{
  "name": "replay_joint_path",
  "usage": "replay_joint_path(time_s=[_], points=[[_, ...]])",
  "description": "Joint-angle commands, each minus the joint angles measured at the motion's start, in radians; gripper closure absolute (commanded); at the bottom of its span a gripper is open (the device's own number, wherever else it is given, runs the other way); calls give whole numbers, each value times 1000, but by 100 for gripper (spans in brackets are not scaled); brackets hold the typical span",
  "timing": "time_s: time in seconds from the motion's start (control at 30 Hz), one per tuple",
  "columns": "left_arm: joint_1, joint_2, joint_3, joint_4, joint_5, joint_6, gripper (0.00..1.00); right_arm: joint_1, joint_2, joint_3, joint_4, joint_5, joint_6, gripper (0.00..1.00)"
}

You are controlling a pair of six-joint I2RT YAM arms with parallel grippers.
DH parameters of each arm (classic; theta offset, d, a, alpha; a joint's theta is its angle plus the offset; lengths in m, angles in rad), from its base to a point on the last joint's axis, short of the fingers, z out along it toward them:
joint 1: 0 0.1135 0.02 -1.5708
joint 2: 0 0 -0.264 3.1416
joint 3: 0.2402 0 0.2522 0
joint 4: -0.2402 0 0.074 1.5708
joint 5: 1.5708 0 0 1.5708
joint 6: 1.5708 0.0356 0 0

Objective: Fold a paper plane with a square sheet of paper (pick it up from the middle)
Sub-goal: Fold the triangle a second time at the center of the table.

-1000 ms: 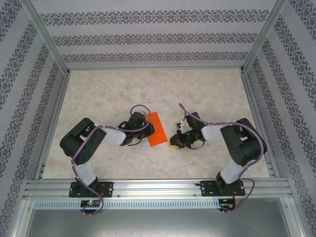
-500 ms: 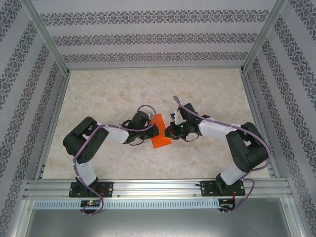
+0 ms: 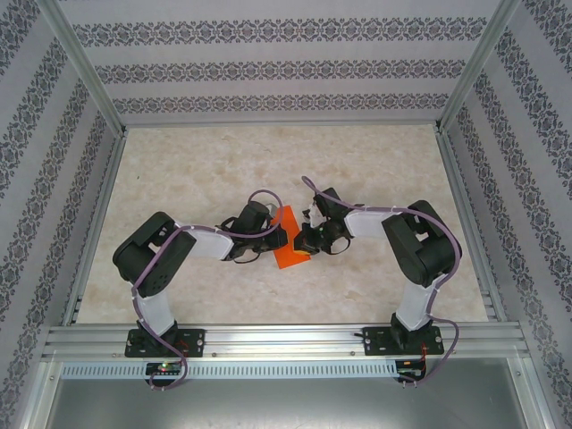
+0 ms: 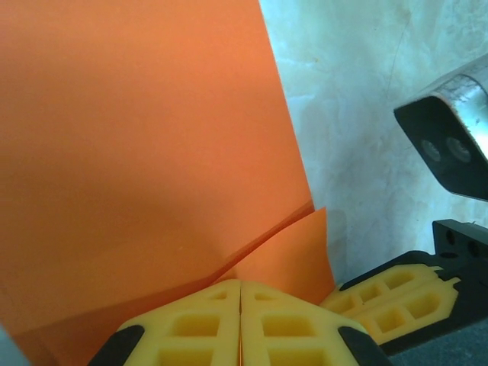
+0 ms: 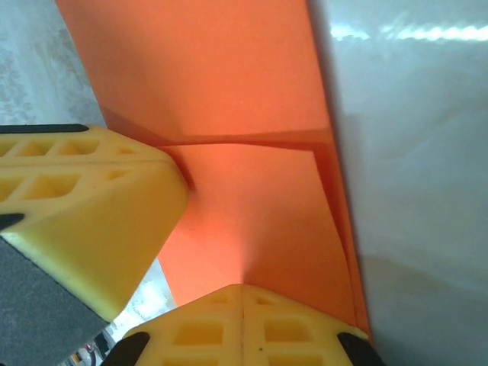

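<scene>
From the overhead camera I count one orange sheet (image 3: pixel 287 246), lying just on the near side of the middle of the table (image 3: pixel 375 170), between my two arms. It is folded rather than a flat square, and its long axis runs roughly from 12 o'clock to 6 o'clock. The ends toward 12 and toward 6 are about equally wide, though the gripper bodies cover part of its outline. I count two grippers. The left gripper (image 3: pixel 276 239) meets the sheet from its 9 o'clock side and the right gripper (image 3: pixel 302 241) from its 3 o'clock side, with the two very near each other. On the left wrist camera the yellow fingers (image 4: pixel 191 328) are pressed together, and the creases in the paper run down into their seam, so I read them as pinched on the sheet. A folded flap stands at about 5 o'clock in that view, with the other gripper's yellow fingers just beyond it. On the right wrist camera the yellow fingers (image 5: pixel 290 328) are likewise together on the paper's lower edge. The sheet rises from them toward 12 o'clock, with a crease across it, and the left gripper's fingers press in at 9 o'clock.
</scene>
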Motion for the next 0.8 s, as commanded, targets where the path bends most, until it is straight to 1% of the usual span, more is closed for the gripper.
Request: replay_joint_path(time_s=[0.0,0.13,0.43,0.57,0.7,0.77], points=[[11,-46,-11,-87,-73,29,90,-9,60,-83,-46,90,-32,97],[56,-57,-40,-59,-65,27,90,-15,62,-106,-31,81,-33,97],[124,-51,-69,-24,-66,58,90,-15,59,-101,-19,51,-31,97],[150,-71,-79,-60,-88,74,90,-15,53,-114,0,40,-16,97],[162,-108,-79,-84,-72,80,90,-11,34,-138,32,38,25,97],[161,-147,-71,-102,-56,78,88,-3,11,-170,75,39,78,97]])
